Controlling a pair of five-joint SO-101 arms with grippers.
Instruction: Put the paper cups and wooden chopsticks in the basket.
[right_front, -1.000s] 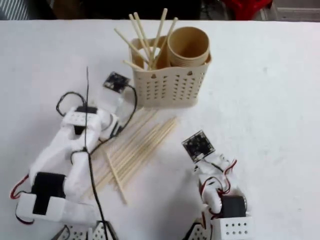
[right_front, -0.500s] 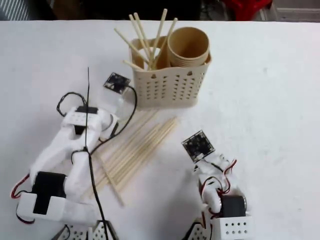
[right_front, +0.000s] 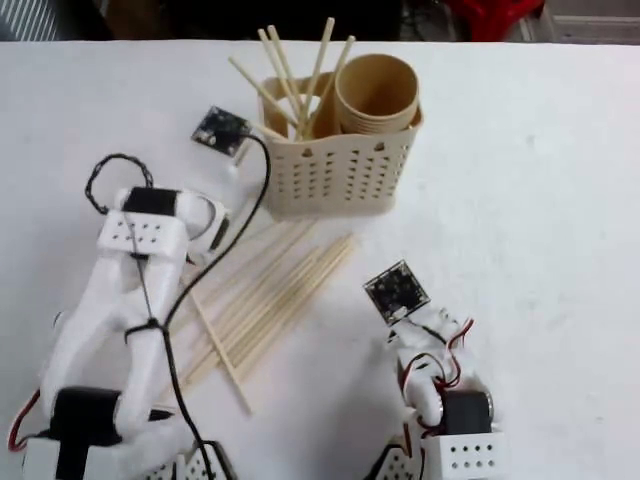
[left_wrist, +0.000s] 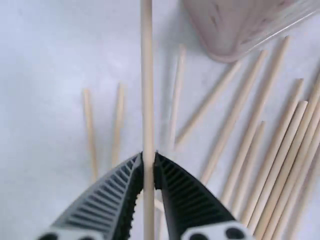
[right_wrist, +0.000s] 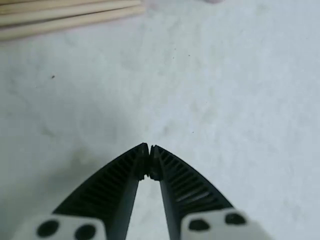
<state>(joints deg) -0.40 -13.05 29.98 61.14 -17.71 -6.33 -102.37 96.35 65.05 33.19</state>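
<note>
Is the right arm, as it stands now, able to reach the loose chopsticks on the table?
Probably yes: bare table lies between the right gripper and the loose chopsticks, but its jaws are shut and must open.

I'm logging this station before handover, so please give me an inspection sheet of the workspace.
Surface: white table, small dark specks and faint smudges seen.
Job's things: basket holds stacked paper cups and several leaning chopsticks; loose chopsticks lie on the table in front of it.
Clutter: nothing seen.
Grippers: left gripper shut on one chopstick; right gripper shut, empty, over the table.
Cables: black cable curves past the basket's left corner.
Surroundings: dark and red shapes beyond the far edge, too unclear to name.
</note>
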